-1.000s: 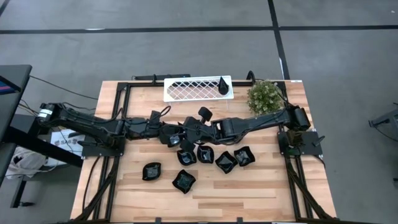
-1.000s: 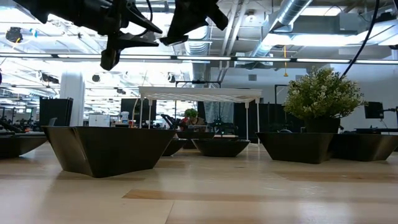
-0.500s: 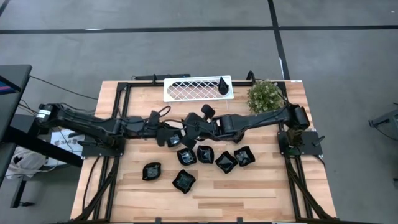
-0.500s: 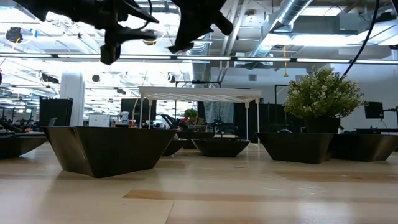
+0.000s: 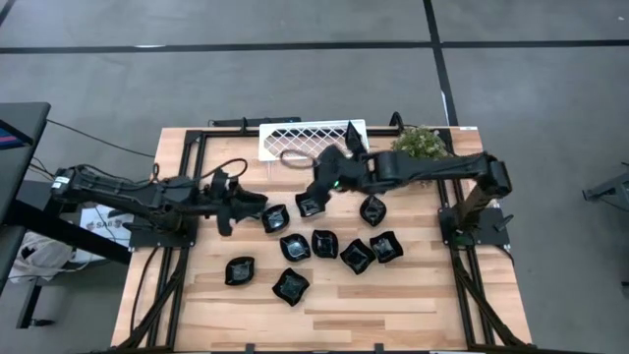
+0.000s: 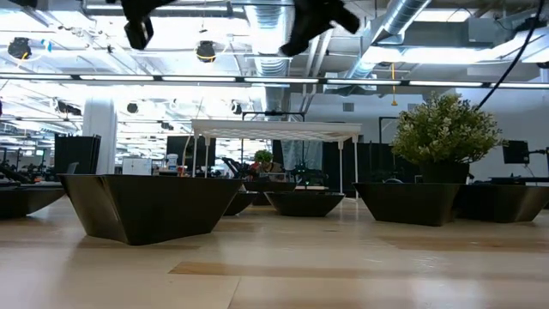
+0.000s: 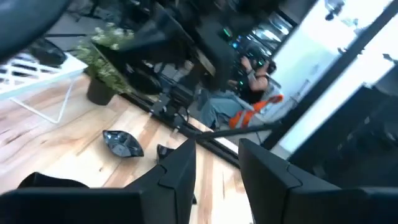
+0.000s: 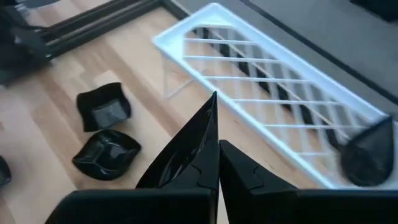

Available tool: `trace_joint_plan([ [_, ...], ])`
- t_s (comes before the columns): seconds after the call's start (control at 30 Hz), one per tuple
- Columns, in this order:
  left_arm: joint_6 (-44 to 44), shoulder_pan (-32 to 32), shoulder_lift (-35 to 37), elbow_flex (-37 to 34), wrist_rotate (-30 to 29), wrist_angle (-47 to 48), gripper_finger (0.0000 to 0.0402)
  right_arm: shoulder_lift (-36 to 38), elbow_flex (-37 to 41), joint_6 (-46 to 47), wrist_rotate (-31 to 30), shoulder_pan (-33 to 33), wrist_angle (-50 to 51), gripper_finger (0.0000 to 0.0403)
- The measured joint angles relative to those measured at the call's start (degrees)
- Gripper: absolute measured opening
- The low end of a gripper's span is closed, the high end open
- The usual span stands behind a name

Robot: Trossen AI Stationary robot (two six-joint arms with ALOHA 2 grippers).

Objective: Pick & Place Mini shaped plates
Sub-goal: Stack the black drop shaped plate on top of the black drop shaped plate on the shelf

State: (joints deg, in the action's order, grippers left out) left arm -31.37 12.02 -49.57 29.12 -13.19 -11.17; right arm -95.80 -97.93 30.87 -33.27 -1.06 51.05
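Note:
Several mini shaped plates, small glossy black dishes, rest on their bases in the middle of the wooden table; they also show in the low view. Above them, near the white lattice tray, my right gripper is shut on one more black plate. My left gripper hangs open over the table's left half with nothing between its fingers, close to the leftmost of the far plates. My right gripper pinches a black plate between its two fingers. The plate stands on edge in the hold, and its pointed end sticks out past the fingertips. It is lifted clear of the table. The fingers slant downward toward the tray.
The tray stands on legs at the far edge with a teardrop plate at its right end. A green bushy plant is at the far right. Black frame rails run along the table's sides. A seated person shows beyond the table.
The two arms have parted over the table's middle. My right gripper, still shut, has risen and gone toward the far edge and the tray. My left gripper has risen and drawn back toward the left edge. Two plates that the arms covered now show.

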Motion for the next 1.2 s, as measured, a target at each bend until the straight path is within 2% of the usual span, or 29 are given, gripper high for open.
trace_joint_plan([
  [0.23, 10.6, 3.0, 4.8, 0.0, 0.1, 4.4, 0.0121, 6.7, 0.0, -2.8, 5.2, 7.9, 5.6, 0.0000],
  [0.3, 14.2, 3.0, 6.1, 0.0, 0.1, 4.7, 0.0121, 8.8, 1.3, -4.9, 8.6, 10.9, 4.5, 0.0000],
  [0.4, 19.1, 3.0, 8.0, 0.0, -0.1, 5.1, 0.0121, 12.5, 6.4, -8.9, 16.1, 15.5, -1.5, 0.0000],
  [0.57, 23.7, 3.0, 11.0, 0.0, -1.7, 5.2, 0.0121, 18.8, 21.0, -12.8, 23.8, 23.6, -18.1, 0.0000],
  [0.7, 24.2, 1.9, 12.6, 0.0, -13.8, 6.1, 0.0121, 21.2, 31.8, -11.7, 28.5, 29.8, -30.7, 0.0000],
  [0.83, 27.0, 0.1, 12.9, 0.0, -20.0, 6.1, 0.0121, 20.6, 36.2, -11.2, 28.0, 33.4, -36.8, 0.0000],
  [0.97, 27.8, -2.1, 12.4, 0.0, -21.1, 6.3, 0.0121, 17.5, 36.5, -11.7, 23.7, 35.2, -37.0, 0.0000],
  [1.2, 27.6, -5.4, 12.4, 0.0, -22.5, 6.3, 0.0121, 13.6, 36.5, -13.9, 24.4, 37.0, -38.0, 0.0000],
])
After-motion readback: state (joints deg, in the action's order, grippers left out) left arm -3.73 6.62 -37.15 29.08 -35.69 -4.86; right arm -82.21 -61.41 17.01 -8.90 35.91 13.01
